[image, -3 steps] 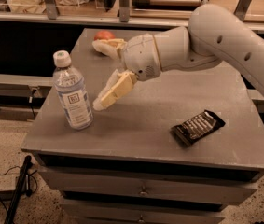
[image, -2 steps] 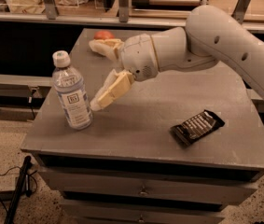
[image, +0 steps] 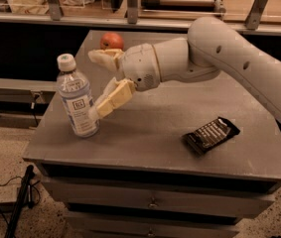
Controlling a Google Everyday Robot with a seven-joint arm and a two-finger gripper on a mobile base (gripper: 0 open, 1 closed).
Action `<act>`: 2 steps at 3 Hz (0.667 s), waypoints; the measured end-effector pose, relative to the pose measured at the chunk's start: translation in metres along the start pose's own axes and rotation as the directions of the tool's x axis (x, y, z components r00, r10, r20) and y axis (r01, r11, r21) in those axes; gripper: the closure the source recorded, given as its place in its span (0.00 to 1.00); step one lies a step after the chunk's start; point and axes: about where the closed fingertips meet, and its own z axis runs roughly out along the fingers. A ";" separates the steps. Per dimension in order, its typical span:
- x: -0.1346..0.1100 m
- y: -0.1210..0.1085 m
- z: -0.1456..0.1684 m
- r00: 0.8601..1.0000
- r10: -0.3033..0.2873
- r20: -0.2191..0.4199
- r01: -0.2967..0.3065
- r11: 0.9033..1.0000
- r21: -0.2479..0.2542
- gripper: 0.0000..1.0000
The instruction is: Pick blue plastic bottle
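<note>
The blue plastic bottle (image: pixel 75 99) is a clear bottle with a white cap and a pale label. It stands upright near the left edge of the grey table (image: pixel 145 133). My gripper (image: pixel 94 86) is just right of the bottle, with its jaws spread wide. The near finger (image: pixel 111 99) points down-left and its tip is at the bottle's label side. The far finger (image: pixel 103 57) sits behind, level with the bottle's shoulder. The gripper holds nothing.
A red-orange fruit (image: pixel 111 40) lies at the back of the table behind the gripper. A black snack packet (image: pixel 211 134) lies at the right front. A shelf rail (image: pixel 130 19) runs behind the table. The floor drops off to the left.
The gripper has moved left toward the bottle, and its near fingertip now reaches the bottle's side. The bottle has not moved.
</note>
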 end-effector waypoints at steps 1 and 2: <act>0.001 0.001 0.016 0.998 0.001 0.064 0.002 0.999 -0.045 0.00; 0.000 0.002 0.018 0.998 -0.001 0.067 0.004 0.999 -0.051 0.15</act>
